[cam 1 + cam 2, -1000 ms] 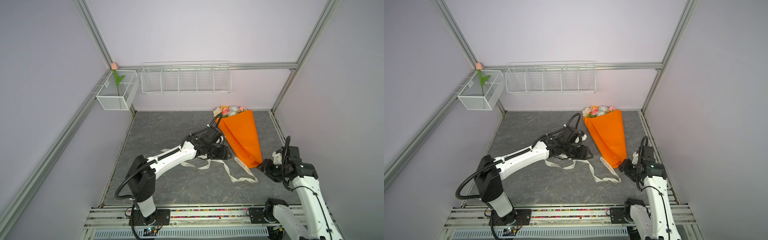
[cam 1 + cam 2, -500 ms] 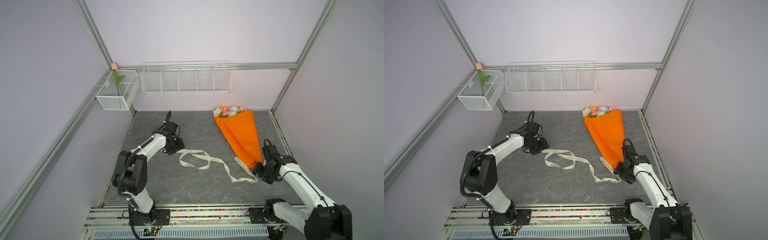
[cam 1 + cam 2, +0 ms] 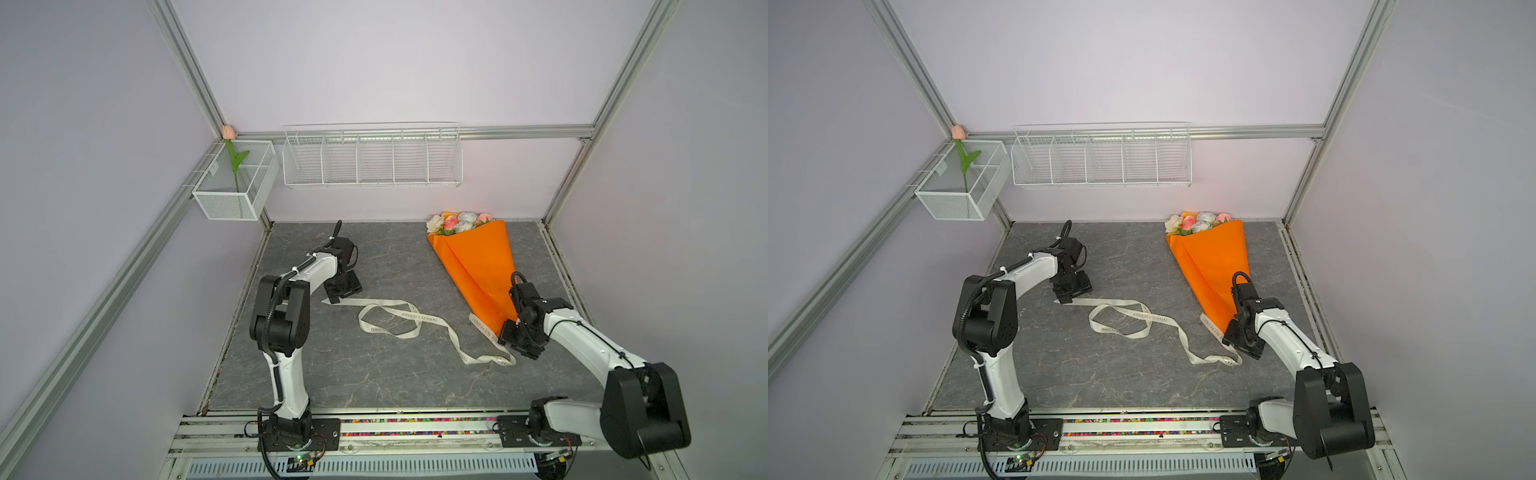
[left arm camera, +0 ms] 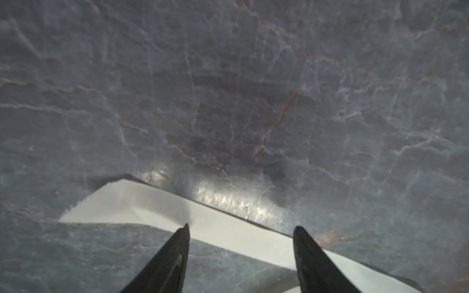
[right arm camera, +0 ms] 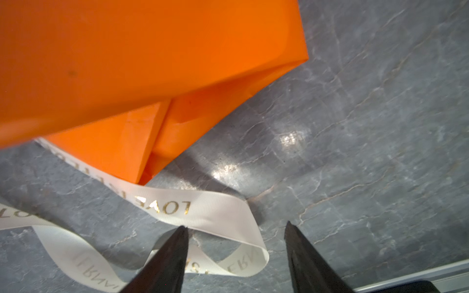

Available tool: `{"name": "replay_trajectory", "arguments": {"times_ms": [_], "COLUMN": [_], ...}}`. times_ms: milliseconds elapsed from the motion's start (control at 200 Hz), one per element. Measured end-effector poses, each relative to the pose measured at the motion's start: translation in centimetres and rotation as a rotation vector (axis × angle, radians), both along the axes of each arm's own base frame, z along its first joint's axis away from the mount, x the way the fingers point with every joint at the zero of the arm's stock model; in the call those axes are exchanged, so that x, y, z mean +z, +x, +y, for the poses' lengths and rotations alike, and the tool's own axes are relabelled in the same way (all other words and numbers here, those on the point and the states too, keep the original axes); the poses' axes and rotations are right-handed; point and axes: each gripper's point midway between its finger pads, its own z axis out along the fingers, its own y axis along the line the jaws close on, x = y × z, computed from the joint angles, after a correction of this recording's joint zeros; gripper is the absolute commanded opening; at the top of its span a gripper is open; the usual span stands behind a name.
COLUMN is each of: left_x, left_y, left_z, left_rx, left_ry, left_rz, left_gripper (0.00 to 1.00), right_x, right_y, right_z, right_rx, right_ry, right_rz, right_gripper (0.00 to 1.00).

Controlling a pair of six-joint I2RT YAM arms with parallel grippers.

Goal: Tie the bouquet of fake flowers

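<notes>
Step in hand: picking up the ribbon ends, no tie made yet. The bouquet (image 3: pixel 471 253) lies flat on the bench (image 3: pixel 374 382), a little right of centre in both top views. Rose heads point to the back wall, and the narrow tip of its orange wrapping paper (image 5: pixel 127 63) points to my right arm.

The cream ribbon (image 3: pixel 409 320) with gold lettering lies loose on the bench with one loop in the middle, wrapped round nothing. One end sits just under my left gripper (image 4: pixel 241 227): jaws apart, nothing pinched, the strip crossing the gap between the fingertips. The other end runs along the paper tip, looks partly tucked under it, then folds back right below my right gripper (image 5: pixel 236 225). Its jaws are apart too and empty, with the fold just ahead of the fingertips. I cannot tell if either gripper touches the bench.

Next, as I judge it: drop both grippers the last bit and close on the ribbon, left on the cut end, right on the fold. It is thin and flat, easy to miss, so the fingertips must go low. Then lift it and bring it round the narrow part of the paper. Risk: a tug on the right side could drag the light bouquet along.
</notes>
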Motion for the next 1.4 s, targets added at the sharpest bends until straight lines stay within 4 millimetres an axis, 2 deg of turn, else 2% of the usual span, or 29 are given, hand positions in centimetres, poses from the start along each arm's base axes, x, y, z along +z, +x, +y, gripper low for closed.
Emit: {"name": "replay_trajectory", "arguments": {"times_ms": [80,215,270,415,505,575,675,705,815,980,1090,1150,1200,1305,1400], "left_x": [-0.7,-0.8,-0.8,-1.0,-1.0,-1.0,-1.0,-0.9,-0.9,-0.7,0.1,1.1,1.9,3.1,3.7], "left_y": [-0.1,-0.1,-0.1,-0.1,-0.2,-0.3,-0.4,-0.5,-0.6,-1.2,-1.9,-1.9,-1.8,-1.6,-1.8], "left_z": [0.1,0.1,0.1,0.3,0.4,0.5,0.6,0.6,0.5,0.7,1.0,1.0,0.9,0.7,0.8], "left_rx": [0.000,-0.007,-0.012,-0.018,-0.026,-0.031,-0.043,-0.045,-0.045,-0.053,-0.055,-0.057,-0.057,-0.060,-0.060], "left_ry": [0.010,0.017,0.018,0.027,0.031,0.036,0.036,0.036,0.031,0.032,0.030,0.021,0.011,-0.008,-0.012], "left_rz": [0.020,0.028,0.028,0.027,0.023,0.018,0.010,0.010,0.006,0.004,-0.008,-0.030,-0.049,-0.078,-0.092], "left_gripper": [0.61,0.56,0.51,0.35,0.28,0.21,0.00,0.00,0.00,0.00,0.00,0.00,0.00,0.00,0.00], "right_x": [-0.4,-1.4,-1.7,-2.5,-2.8,-2.8,-2.8,-2.7,-2.2,0.3,2.4,3.0,3.0,1.7,0.2], "right_y": [0.2,0.3,0.4,0.5,0.5,0.5,0.6,0.6,0.8,1.4,1.5,1.3,1.1,0.3,-0.7], "right_z": [0.3,0.7,0.8,0.8,1.0,1.6,2.1,2.2,2.4,2.5,2.2,2.3,2.5,2.7,2.7], "right_rx": [0.025,0.057,0.061,0.069,0.083,0.113,0.145,0.148,0.163,0.167,0.147,0.154,0.154,0.162,0.171], "right_ry": [0.006,0.005,0.001,-0.005,-0.016,-0.018,-0.021,-0.021,-0.023,-0.025,-0.024,-0.014,-0.001,-0.002,-0.007], "right_rz": [0.009,0.052,0.068,0.096,0.103,0.096,0.088,0.085,0.057,-0.053,-0.137,-0.159,-0.150,-0.080,-0.013], "right_gripper": [0.66,0.66,0.66,0.56,0.49,0.37,0.21,0.15,0.06,0.07,0.31,0.40,0.46,0.53,0.54]}}
